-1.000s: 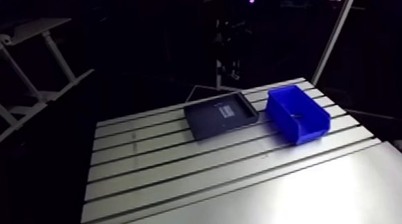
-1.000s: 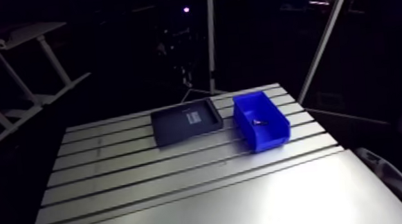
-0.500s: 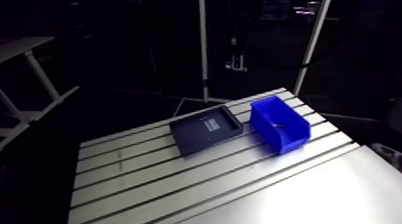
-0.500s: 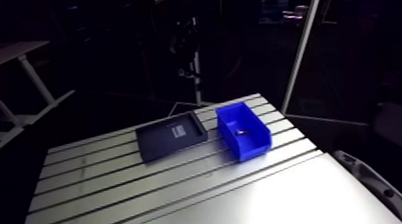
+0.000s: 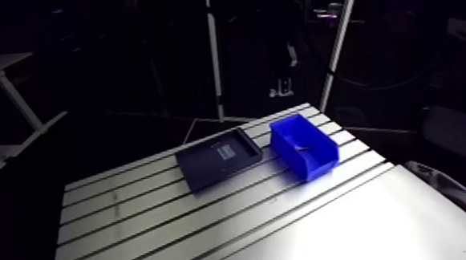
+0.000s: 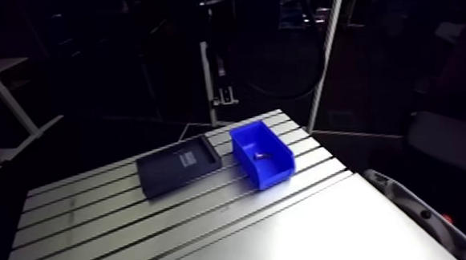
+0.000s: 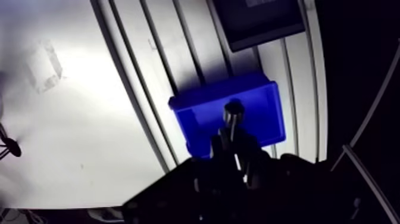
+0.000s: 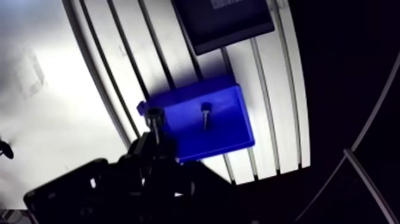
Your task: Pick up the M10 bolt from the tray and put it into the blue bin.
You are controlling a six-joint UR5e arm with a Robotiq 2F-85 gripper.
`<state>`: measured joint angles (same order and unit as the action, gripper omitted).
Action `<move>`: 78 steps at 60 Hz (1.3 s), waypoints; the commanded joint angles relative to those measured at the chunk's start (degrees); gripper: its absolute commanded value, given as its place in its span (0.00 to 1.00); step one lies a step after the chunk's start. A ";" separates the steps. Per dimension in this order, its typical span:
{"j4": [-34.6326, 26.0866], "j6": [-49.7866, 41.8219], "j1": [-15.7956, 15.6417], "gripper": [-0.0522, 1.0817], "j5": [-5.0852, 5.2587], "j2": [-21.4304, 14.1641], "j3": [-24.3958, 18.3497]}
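The M10 bolt (image 8: 204,114) lies inside the blue bin (image 5: 320,153), seen there as a small glint in the arm view too. The dark tray (image 5: 218,155) sits just beside the bin on the slotted table (image 5: 172,225), and I see nothing in it apart from a pale label. In the wrist view my gripper (image 8: 155,117) hangs high above the near edge of the bin. Its fingers stand close together with another bolt held between them. The gripper shows dimly in the arm view, above the table's far edge.
The table's far edge runs just behind the tray and bin. A broad smooth plate (image 5: 358,233) covers the near part of the table. A slanted pale pole (image 5: 339,38) rises beyond the far corner.
The arm view has swung, so tray and bin sit further left in it. On the table itself the tray, bin and bolt have not moved.
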<state>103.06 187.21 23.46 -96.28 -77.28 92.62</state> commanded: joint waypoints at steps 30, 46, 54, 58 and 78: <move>8.42 7.80 4.76 0.95 -0.01 0.91 6.13; 9.57 7.62 5.44 0.95 0.09 2.92 6.13; 9.73 7.20 5.87 0.95 0.01 4.42 5.95; 10.46 7.02 5.98 0.95 0.08 4.96 5.86; 15.59 6.23 5.99 0.95 0.19 7.94 5.86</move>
<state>116.05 193.82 29.40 -96.18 -71.15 98.54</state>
